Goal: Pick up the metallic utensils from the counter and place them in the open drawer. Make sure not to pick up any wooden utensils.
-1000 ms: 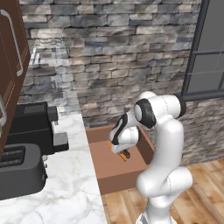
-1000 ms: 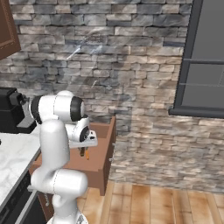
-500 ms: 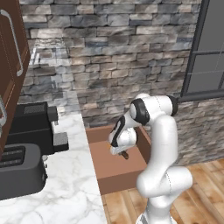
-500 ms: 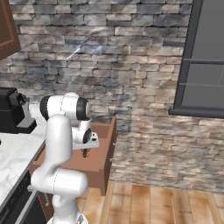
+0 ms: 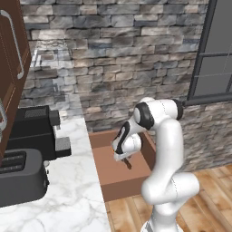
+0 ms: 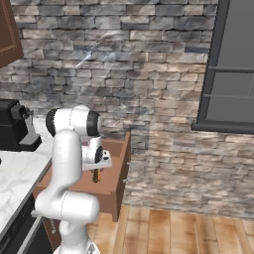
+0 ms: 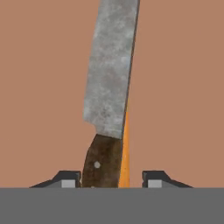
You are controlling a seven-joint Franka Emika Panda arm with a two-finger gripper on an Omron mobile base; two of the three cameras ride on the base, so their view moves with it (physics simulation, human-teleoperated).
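Observation:
My gripper (image 7: 111, 179) points down into the open drawer (image 7: 43, 87), close to its flat reddish-brown bottom. A small knife (image 7: 111, 74) with a silver blade and dark brown handle lies between the finger tips (image 7: 155, 179). The jaws stand open, with a gap showing beside the handle. An orange-handled utensil (image 7: 125, 148) shows as a thin strip along the knife's right edge, partly hidden under it. From the base, the gripper (image 5: 126, 159) (image 6: 97, 174) hangs low inside the drawer (image 5: 122, 183) (image 6: 117, 181). The counter is in view and the wooden utensils are out of view.
A marble worktop (image 5: 77, 199) runs left of the drawer, carrying a black toaster (image 5: 20, 176) and a black coffee machine (image 5: 36, 127). A stone wall (image 5: 118, 59) stands behind the drawer. Wooden floor (image 6: 173, 228) lies to the right.
The arm's upper joints have leaned a little to the left while the hand has stayed low inside the drawer.

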